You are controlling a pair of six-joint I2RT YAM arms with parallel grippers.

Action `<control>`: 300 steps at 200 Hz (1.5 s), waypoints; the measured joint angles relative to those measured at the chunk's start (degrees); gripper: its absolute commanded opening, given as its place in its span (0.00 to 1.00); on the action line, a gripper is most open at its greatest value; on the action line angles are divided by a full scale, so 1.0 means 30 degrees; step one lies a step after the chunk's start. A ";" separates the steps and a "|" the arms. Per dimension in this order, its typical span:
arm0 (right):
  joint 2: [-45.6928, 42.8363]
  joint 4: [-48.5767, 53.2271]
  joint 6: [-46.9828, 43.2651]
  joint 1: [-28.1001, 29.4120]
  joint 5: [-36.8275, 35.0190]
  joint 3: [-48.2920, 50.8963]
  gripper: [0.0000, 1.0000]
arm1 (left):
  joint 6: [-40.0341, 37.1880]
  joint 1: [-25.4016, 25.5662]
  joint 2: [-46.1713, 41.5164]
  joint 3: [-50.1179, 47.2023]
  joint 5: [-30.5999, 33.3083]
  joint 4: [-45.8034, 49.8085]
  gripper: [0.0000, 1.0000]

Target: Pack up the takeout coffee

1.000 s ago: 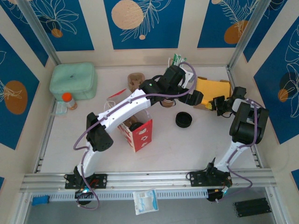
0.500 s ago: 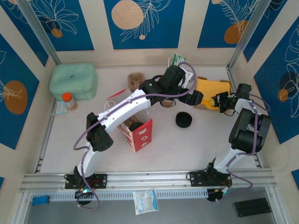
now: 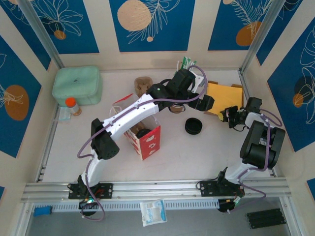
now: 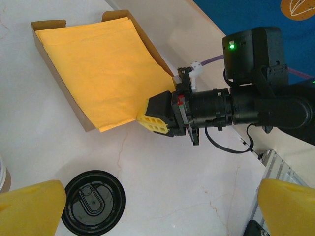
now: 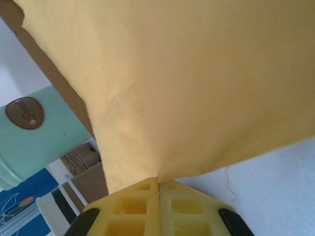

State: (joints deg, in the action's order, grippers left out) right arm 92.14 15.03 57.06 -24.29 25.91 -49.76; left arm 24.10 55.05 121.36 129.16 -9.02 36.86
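Observation:
My right gripper is shut on the corner of a yellow padded envelope that lies in a shallow cardboard tray at the back right. My left gripper hangs open above the table, facing the right gripper, with nothing between its yellow fingertips. A red paper bag stands open mid-table; a dark round top shows in its mouth, and I cannot tell whether it is the lidded coffee. A banded cup sits half hidden under the left arm.
Black lids lie on the table below the left gripper. A stack of lidless cups stands at the back, a mint-green case and an orange-capped bottle at the left. The right wall's rail runs close beside the right arm.
The right gripper, still on the envelope corner, has shifted slightly toward the near side and left. The left arm has not moved.

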 measured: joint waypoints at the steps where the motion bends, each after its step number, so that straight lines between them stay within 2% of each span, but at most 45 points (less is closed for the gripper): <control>1: 0.0000 -0.0007 0.0015 -0.0007 0.0000 0.0022 0.22 | 0.0000 0.0000 0.0000 0.0000 0.0000 0.0000 0.99; 12: 0.0000 -0.0073 -0.0058 -0.0058 -0.0022 0.0211 0.35 | 0.0000 0.0000 0.0000 0.0000 0.0000 0.0000 0.99; 25: 0.0000 -0.0109 0.0015 -0.0102 -0.0102 0.0313 0.43 | 0.0000 0.0000 0.0000 0.0000 0.0000 -0.0007 0.99; 96: 0.0415 -0.0342 0.0007 -0.0131 -0.0175 0.0015 0.44 | 0.0000 0.0000 0.0000 0.0000 -0.0007 -0.0204 0.99; 156: 0.1326 -0.0743 0.0117 -0.0299 -0.0437 -0.0605 0.33 | 0.0000 0.0000 0.0000 0.0000 -0.0007 -0.0219 0.99; 208: 0.1625 -0.1071 0.0350 -0.0488 -0.0393 -0.0845 0.00 | 0.0000 0.0000 0.0000 0.0000 0.0000 -0.0211 0.99; 248: 0.1246 -0.1071 0.0350 -0.0765 -0.0102 -0.0882 0.00 | 0.0000 0.0000 0.0000 0.0007 -0.0007 -0.0160 0.99; 300: -0.1523 0.0226 0.0051 -0.0801 0.0036 -0.2157 0.00 | -0.0073 0.0000 -0.0036 0.1319 0.0007 0.0605 1.00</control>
State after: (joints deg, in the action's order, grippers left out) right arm 87.57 15.70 57.21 -26.70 26.02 -56.23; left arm 23.88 55.05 121.25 133.12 -8.99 38.68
